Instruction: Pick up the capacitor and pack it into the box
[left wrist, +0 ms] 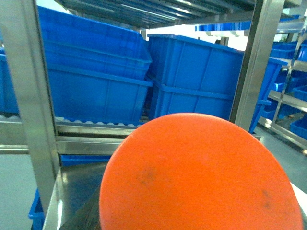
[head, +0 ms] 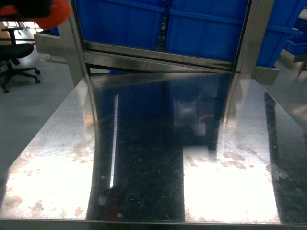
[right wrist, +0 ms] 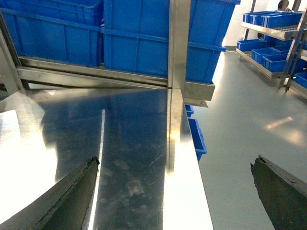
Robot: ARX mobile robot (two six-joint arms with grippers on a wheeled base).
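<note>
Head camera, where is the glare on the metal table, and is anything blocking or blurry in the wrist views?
Head view: two blown-out white patches on the steel table, lower left and lower right, with the blue bins reflected darkly between them. Left wrist view: a blurred orange dome fills the lower frame. Right wrist view: sharp, with milder glare at the table's left edge; the right end effector stands open.

The right end effector (right wrist: pixel 175 191) stands open in the right wrist view, its two dark fingers (right wrist: pixel 72 196) spread wide at the lower corners of the picture and holding nothing between them. In the left wrist view an orange rounded part (left wrist: pixel 199 175) fills the lower picture and hides the left end effector; its state cannot be told
</note>
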